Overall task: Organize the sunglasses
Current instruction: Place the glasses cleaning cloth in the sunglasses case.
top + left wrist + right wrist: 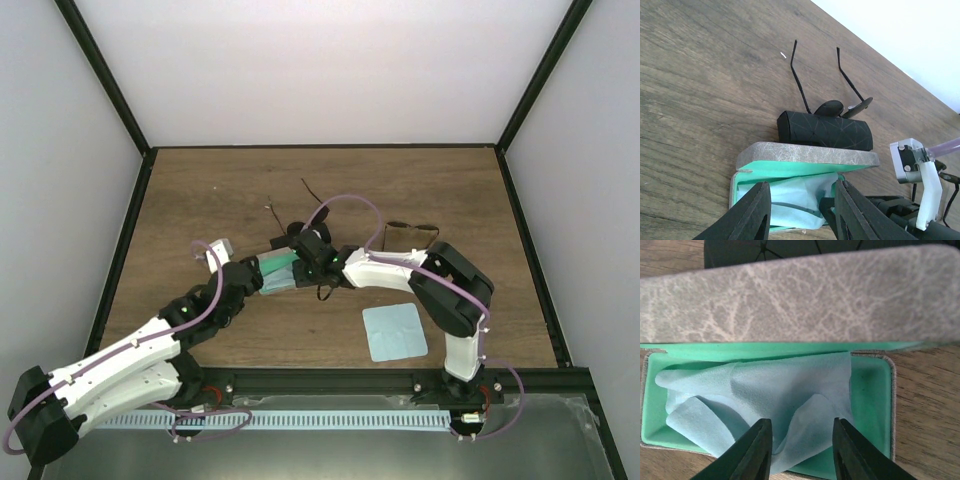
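Right claw hangs open, empty; cloth bunched beneath it might jam the lid. Left claw's hold: nothing.

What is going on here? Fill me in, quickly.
Both arms meet mid-table over an open case with a green lining. A light blue cloth lies crumpled inside it. The right gripper and left gripper both hang over it with jaws apart, gripping nothing. Both sunglasses are outside that case. One pair of sunglasses lies unfolded behind a black case, and the other pair lies farther right. A second cloth lies flat near the right arm's base.
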`<state>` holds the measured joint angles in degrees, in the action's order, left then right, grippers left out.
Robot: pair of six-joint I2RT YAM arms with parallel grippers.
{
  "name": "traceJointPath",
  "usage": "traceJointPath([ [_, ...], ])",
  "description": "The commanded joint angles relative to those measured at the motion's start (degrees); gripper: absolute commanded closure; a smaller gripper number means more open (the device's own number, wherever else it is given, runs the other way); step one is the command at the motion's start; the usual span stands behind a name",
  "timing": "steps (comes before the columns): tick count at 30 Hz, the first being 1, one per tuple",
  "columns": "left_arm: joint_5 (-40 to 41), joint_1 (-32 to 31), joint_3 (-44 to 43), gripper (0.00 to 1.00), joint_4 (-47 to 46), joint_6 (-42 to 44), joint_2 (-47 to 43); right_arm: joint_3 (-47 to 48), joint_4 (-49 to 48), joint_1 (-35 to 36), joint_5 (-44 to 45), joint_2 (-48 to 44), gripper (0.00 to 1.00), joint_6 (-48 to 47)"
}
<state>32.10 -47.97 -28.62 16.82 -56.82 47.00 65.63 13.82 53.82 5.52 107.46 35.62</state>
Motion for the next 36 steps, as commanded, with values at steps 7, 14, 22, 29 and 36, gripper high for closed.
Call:
traceJointPath([
  [7, 0.42, 0.24, 0.65, 0.63, -0.38, 0.20, -0.14, 0.96, -3.83, 1.71, 1.59, -4.80, 0.71, 0.28],
  [14, 0.33, 0.31, 0.68, 0.63, -0.74, 0.30, 0.28, 1.56, -5.52, 1.78, -4.36, -1.84, 0.81, -0.29],
  [22, 0.38, 0.28, 0.85, 0.63, -0.56, 0.22, -0.08, 1.95, -7.76, 1.73, -6.91, 4.39, 0.84, -0.01],
  [29, 0.27, 0.24, 0.76, 0.63, -0.43, 0.30, -0.30, 4.37, -5.48, 1.46, -0.88, 4.90, 0.85, -0.40],
  [36, 0.90, 0.24, 0.76, 0.63, -0.95, 0.71, 0.05, -2.40, -12.65, 1.51, -1.04, -6.40, 0.86, -1.28],
])
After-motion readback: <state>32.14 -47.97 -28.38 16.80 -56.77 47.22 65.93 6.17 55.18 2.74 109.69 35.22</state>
